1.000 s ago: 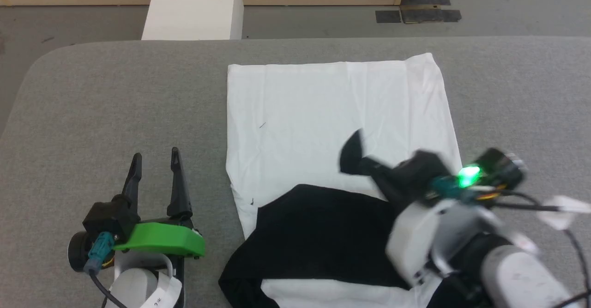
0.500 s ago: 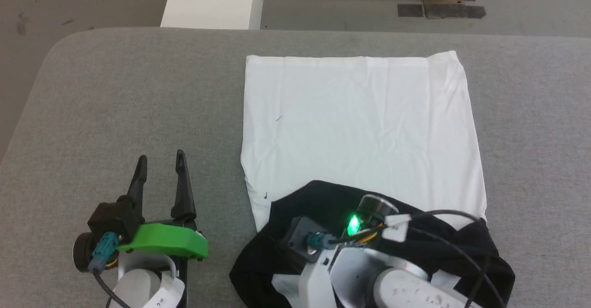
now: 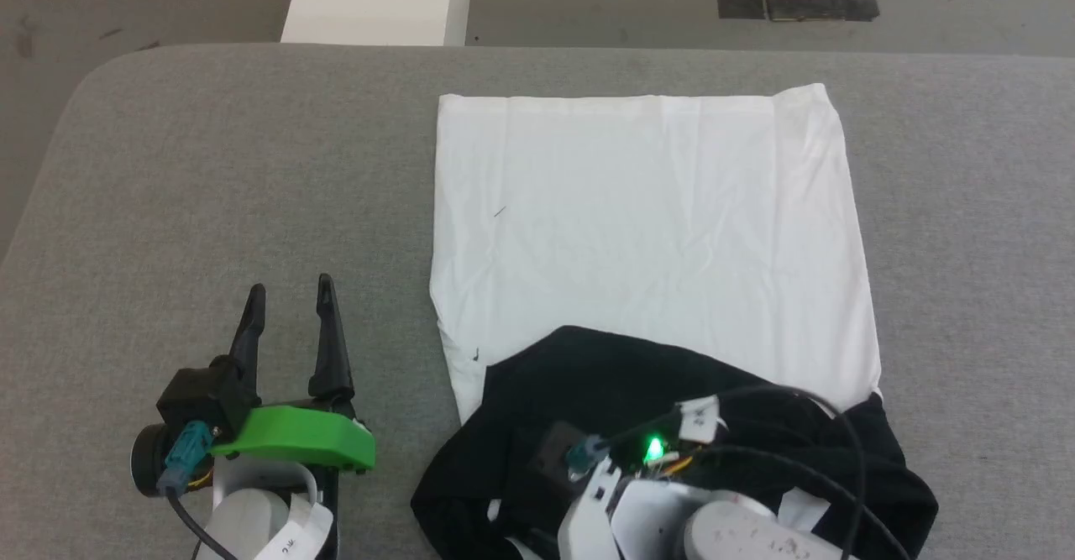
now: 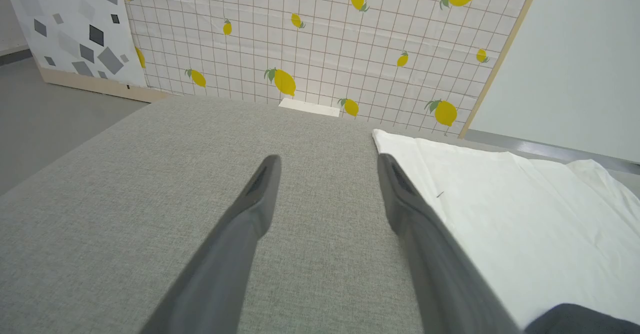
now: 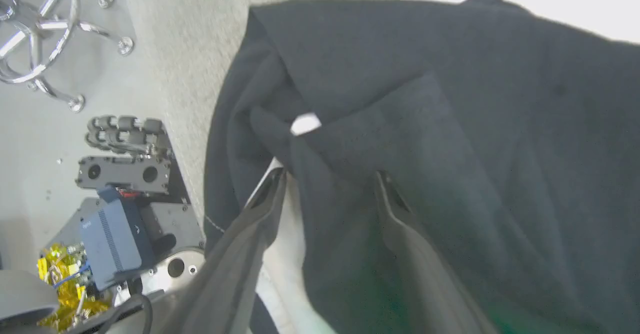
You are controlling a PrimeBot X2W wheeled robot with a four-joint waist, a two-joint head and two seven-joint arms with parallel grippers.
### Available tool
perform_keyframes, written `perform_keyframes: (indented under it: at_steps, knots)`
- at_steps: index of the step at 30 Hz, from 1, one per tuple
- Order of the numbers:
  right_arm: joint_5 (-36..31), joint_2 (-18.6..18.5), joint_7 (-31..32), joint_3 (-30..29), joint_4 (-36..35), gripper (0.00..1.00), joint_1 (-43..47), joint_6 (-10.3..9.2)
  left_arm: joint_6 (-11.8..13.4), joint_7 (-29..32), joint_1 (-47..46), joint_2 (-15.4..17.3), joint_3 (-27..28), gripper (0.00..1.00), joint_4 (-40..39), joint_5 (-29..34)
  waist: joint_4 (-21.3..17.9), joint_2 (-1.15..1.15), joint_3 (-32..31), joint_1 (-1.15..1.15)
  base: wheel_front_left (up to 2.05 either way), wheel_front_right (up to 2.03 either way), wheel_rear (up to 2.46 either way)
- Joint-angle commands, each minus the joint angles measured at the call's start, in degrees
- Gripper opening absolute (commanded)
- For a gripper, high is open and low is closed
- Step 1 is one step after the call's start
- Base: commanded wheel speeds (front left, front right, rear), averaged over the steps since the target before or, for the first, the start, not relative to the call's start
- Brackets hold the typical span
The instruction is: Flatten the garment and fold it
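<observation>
Parted and holding nothing, the right jaws hang over the black cloth at the near end of the garment [image 3: 647, 216]. Their two dark fingers [image 5: 240, 254] are splayed either side of a loose ridge of fabric that neither one pinches. Just beyond the tips a small white label [image 5: 305, 123] peeps from a crease. The black sleeve and shoulder panels [image 3: 588, 384] are folded in over the white body, which looks like a first fold laid down; open jaws let that cloth lie as it is. The pale right forearm [image 3: 714, 535], a green light glowing at its wrist, covers the garment's near middle.

The left jaws are also spread wide and empty, their fingers [image 4: 240, 234] held up over the bare grey surface [image 3: 210, 165] at the near left, just beside the shirt's left edge but not touching it (probably parked there so as not to drag the cloth).

The white body lies flat, right of centre. Its far hem runs straight along the surface's far edge, with a slight lift at the far right corner. The black part is bunched at the near right and will likely need smoothing before the next fold.

Open room is widest to the left, narrower to the right and at the far side. At the near side the surface's edge runs close beside the black cloth, with the floor [image 5: 60, 138] beyond it, so there is little margin there.
</observation>
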Motion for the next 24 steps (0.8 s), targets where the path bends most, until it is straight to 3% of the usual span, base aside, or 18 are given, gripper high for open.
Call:
perform_keyframes:
  at_steps: [1, 7, 15, 20, 24]
  knots:
    - [0.6, -0.04, -1.25, -0.96, -0.67, 1.0, -0.14, -0.11, -0.32, -0.27, -0.24, -0.28, 0.14, 1.0, 0.17, 0.03, -0.61, 0.4, -0.58, 0.0, 0.0, 0.0, 0.0]
    - [1.16, 1.01, -10.34, -9.97, -8.59, 1.0, 1.8, -0.11, -1.0, -0.27, 0.36, -0.07, 0.47, 1.0, 0.87, 0.41, -2.46, 0.4, -2.25, 0.0, 0.0, 0.0, 0.0]
    - [-7.8, 3.8, -21.15, -35.27, -20.59, 1.0, 10.9, -0.11, -1.71, 0.11, -0.86, 1.53, 0.19, 1.0, 1.81, 1.03, -6.42, 0.4, -2.66, 0.0, 0.0, 0.0, 0.0]
    - [-13.14, 6.08, -26.73, -47.41, -22.38, 1.0, 16.56, -0.11, -2.58, 2.99, -5.21, 3.98, -0.33, 1.0, 1.78, 1.69, -8.92, 0.4, -0.47, 0.0, 0.0, 0.0, 0.0]
    - [-14.21, 6.72, -29.3, -51.55, -20.88, 1.0, 18.82, -0.11, -4.41, 7.8, -12.01, 7.53, -1.47, 1.0, 2.94, 2.42, -10.69, 0.4, 2.39, 0.0, 0.0, 0.0, 0.0]
